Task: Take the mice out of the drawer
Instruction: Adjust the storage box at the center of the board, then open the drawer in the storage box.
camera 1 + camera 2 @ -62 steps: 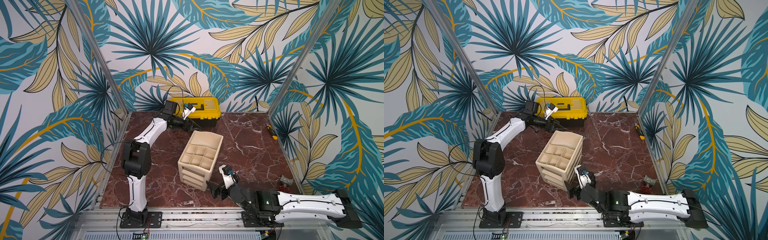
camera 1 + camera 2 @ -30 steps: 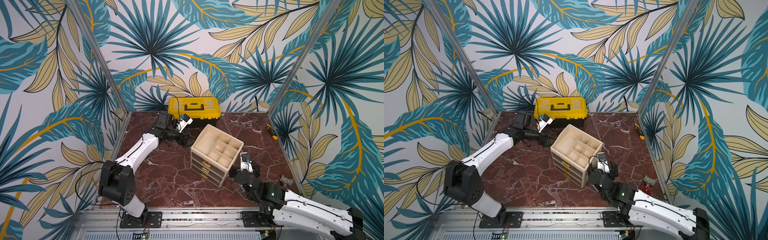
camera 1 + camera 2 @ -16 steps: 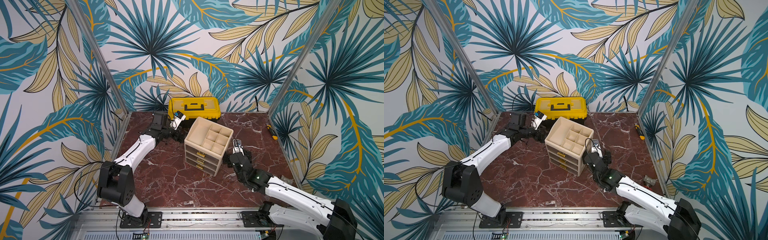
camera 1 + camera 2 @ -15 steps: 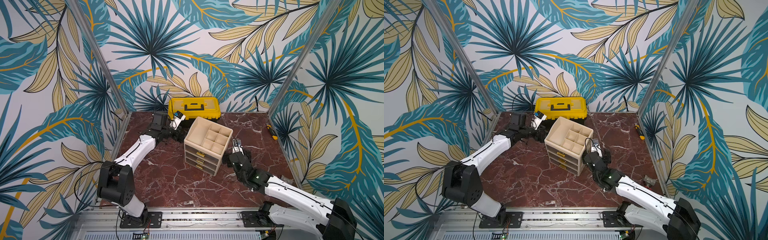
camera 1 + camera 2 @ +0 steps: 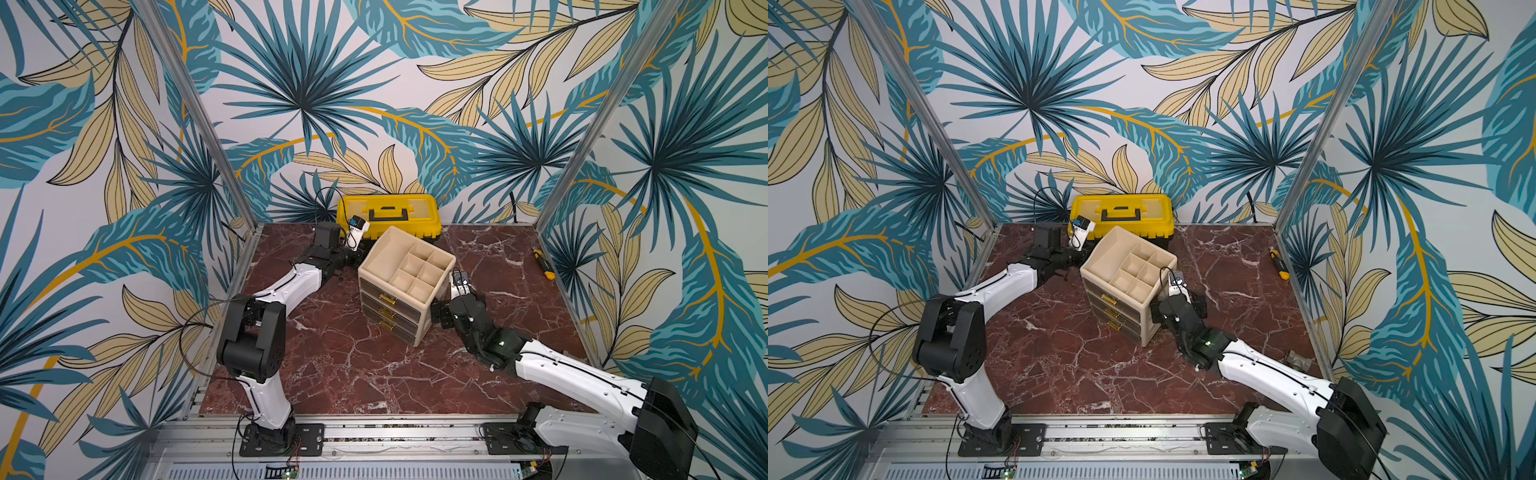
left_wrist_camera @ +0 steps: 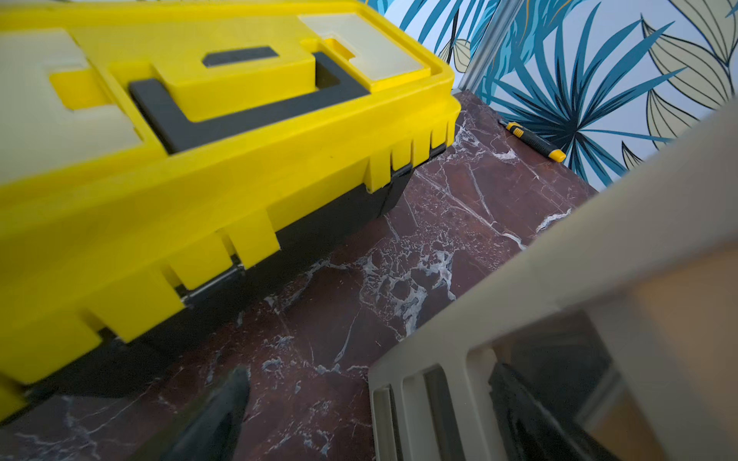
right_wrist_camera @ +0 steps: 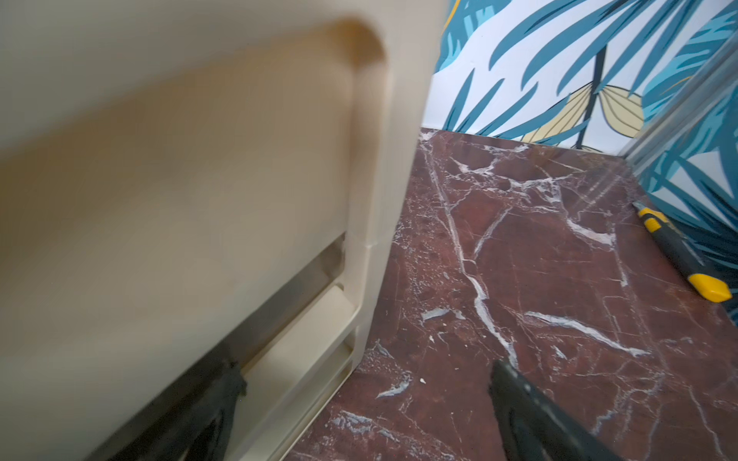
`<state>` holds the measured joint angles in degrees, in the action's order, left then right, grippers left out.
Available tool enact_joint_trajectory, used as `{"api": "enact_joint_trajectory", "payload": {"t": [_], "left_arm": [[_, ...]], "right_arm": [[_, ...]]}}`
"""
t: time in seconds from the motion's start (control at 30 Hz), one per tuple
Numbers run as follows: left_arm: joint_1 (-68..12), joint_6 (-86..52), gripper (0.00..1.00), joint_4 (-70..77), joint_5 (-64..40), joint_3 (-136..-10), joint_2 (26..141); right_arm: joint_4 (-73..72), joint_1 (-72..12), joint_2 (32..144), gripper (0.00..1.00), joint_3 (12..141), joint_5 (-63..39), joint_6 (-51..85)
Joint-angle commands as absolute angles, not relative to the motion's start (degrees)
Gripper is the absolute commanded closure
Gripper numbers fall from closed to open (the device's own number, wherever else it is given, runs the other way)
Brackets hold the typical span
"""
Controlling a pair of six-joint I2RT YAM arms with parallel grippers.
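Since all three drawers [image 5: 388, 311] sit shut, no mice show; presumably they are inside. Left gripper [image 5: 352, 261] and right gripper [image 5: 1177, 306], jaws spread wide and empty, flank the drawer unit [image 5: 405, 274] — likely bracing or squaring it for access.

Both top views look down from the front onto the red-brown marble tabletop [image 5: 332, 353]. The wrist cameras sit close to the beige plastic drawer cabinet [image 6: 639, 247] from ten and four o'clock, both catching the yellow-and-black utility knife [image 7: 679, 255].
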<state>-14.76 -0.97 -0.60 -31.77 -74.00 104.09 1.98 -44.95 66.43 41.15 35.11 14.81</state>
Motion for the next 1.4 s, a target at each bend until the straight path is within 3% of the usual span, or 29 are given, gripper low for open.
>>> {"api": "enact_joint_trajectory", "payload": {"t": [0.0, 0.23, 0.53, 0.77, 0.97, 1.1, 1.2, 1.37], "left_arm": [[-20.0, -2.2, 0.03, 0.3, -39.8, -78.0, 105.8], [-19.8, 0.1, 0.03, -1.7, -36.0, -80.8, 105.0], [-16.5, 1.1, 0.00, 3.6, -11.2, -74.1, 92.0], [-14.3, -1.7, 0.00, -5.8, 2.8, -75.3, 85.1], [-14.8, -12.0, 0.00, -12.1, -1.0, -65.9, 72.6], [-16.9, -16.3, 0.00, -12.2, -3.6, -54.7, 57.7], [-18.8, -21.4, 0.00, -15.3, -9.2, -49.0, 47.9], [-22.1, -32.4, 0.00, -11.9, -20.4, -37.5, 36.1]], "right_arm": [[0.6, -48.5, 67.9, 0.00, 42.1, 20.9, 16.2], [10.5, -51.4, 63.0, 0.01, 42.5, 26.1, 17.9], [27.6, -52.3, 49.8, 0.00, 44.0, 35.7, 20.9], [44.1, -52.4, 51.7, 0.01, 53.3, 37.4, 22.4], [45.1, -51.7, 49.9, 0.00, 56.7, 44.1, 20.9], [42.0, -49.6, 49.6, 0.01, 61.5, 44.7, 15.4], [39.8, -44.3, 51.9, 0.01, 65.3, 39.8, 12.2], [38.0, -29.4, 59.0, 0.01, 72.3, 22.4, 9.5]]}}
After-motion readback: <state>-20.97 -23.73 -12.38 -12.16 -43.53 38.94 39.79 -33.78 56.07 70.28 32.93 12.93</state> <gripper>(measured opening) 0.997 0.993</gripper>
